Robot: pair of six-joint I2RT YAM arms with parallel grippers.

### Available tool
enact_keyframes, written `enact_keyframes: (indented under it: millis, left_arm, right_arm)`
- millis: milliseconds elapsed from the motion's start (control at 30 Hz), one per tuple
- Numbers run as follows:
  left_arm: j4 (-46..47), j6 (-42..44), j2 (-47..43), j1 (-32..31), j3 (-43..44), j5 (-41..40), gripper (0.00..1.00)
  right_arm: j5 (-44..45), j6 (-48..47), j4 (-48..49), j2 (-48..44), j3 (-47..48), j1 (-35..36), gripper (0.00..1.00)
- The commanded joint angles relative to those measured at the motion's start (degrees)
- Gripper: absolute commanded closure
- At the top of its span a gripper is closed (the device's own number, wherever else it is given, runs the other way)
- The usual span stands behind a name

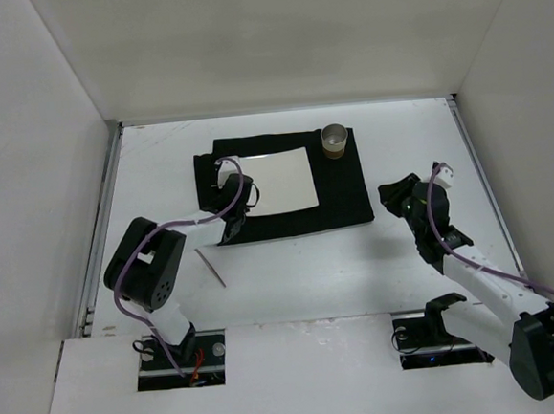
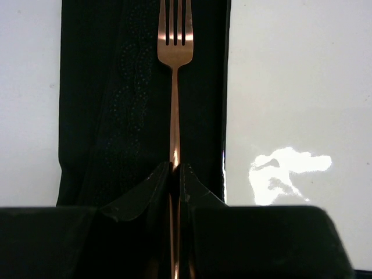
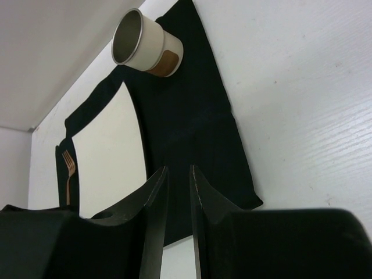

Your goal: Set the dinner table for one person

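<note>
Here the dinner table (image 1: 292, 273) fills the floor of the scene as a broad white surface with metal rails along its left and right sides, and both arms reach over it from the near edge. On its far middle part lies a black mat (image 1: 343, 192). A white square plate (image 1: 280, 180) sits near the middle of the mat, and a cup (image 1: 334, 141) stands upright at the mat's far right corner.

The left gripper (image 2: 174, 170) is clenched on the handle of a copper-coloured fork (image 2: 175, 87). The fork runs along the narrow strip of mat just left of the plate, its tines pointing to the far side. Whether it rests on the cloth or hangs just above it cannot be told.

The right gripper (image 3: 178, 171) hovers to the right of the mat, over bare table. Its jaws stand a narrow gap apart and grasp nothing.

A thin straight utensil (image 1: 211, 267) lies at a slant on the bare table near the mat's near left corner, close to the left arm; its kind cannot be made out.
</note>
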Motion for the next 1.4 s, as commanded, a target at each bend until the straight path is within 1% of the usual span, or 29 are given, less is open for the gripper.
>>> enact_keyframes:
  millis: [0, 100, 200, 333, 533, 600, 667, 700, 767, 900, 967, 1067, 1133, 1200, 1267, 1367]
  left_arm:
    - [2.55, 0.63, 1.0, 0.21, 2.36, -0.21, 0.92]
    - [2.54, 0.63, 1.79, 0.03, 2.36, -0.65, 0.9]
    - [3.77, 0.45, 1.09, -0.32, 1.14, -1.61, 0.84]
    - [3.07, 0.36, 0.57, 0.12, 1.31, -1.7, 0.8]
    - [3.16, -0.16, -2.94, -0.85, 0.17, -3.9, 0.56]
    - [3.51, -1.04, -6.36, -1.2, -1.67, -4.86, 0.47]
    - [3.07, -2.97, -9.97, -1.11, -3.34, -4.87, 0.44]
    - [2.9, -4.11, -12.25, -0.76, -4.48, -4.43, 0.43]
    - [2.55, -7.0, -17.6, 0.11, -7.46, -3.64, 0.43]
    - [1.94, -14.39, -27.98, 3.19, -14.15, -3.46, 0.43]
    - [0.71, -18.86, -36.66, 6.25, -18.62, -5.03, 0.43]
    - [-2.1, -24.05, -49.4, 10.56, -23.9, -7.76, 0.43]
    - [-5.34, -25.99, -55.57, 12.59, -24.88, -8.12, 0.42]
    - [-8.86, -26.53, -60.41, 14.0, -24.53, -7.86, 0.42]
    - [-10.8, -26.09, -64.02, 14.53, -24.18, -7.77, 0.42]
    - [-11.78, -23.64, -66.23, 15.23, -22.61, -8.21, 0.42]
  right_arm:
    - [0.45, -1.06, 3.7, -0.18, 2.82, 0.86, 0.73]
    - [0.54, -1.15, 3.87, 0.16, 2.65, 0.86, 0.73]
    - [0.71, -1.33, 3.7, 0.34, 3.09, 1.3, 0.71]
    - [0.81, -1.68, 3.61, 0.87, 3.09, 1.48, 0.71]
    - [1.24, -2.91, 3.61, 1.48, 4.05, 2.7, 0.68]
    - [0.45, -4.57, 3.96, 2.18, 5.1, 5.15, 0.68]
    - [1.24, -7.38, 4.57, 3.24, 6.51, 9.19, 0.68]
    - [1.85, -8.52, 5.18, 4.2, 7.12, 11.04, 0.68]
    - [1.6, -10.11, 5.98, 6.83, 8.62, 14.82, 0.73]
    - [-2.61, -12.49, 5.19, 14.65, 14.15, 22.46, 0.81]
    - [-4.38, -12.05, 5.54, 19.48, 16.96, 26.76, 0.83]
    - [-3.6, -11.53, 5.8, 27.74, 22.05, 34.5, 0.87]
    - [-3.07, -11.35, 6.16, 33.36, 25.92, 38.98, 0.87]
    - [-3.33, -11.96, 6.33, 39.34, 30.4, 42.42, 0.85]
    - [-3.51, -14.23, 6.59, 44.7, 34.97, 45.49, 0.77]
    - [-1.75, -19.94, 7.65, 50.86, 40.95, 49.8, 0.65]
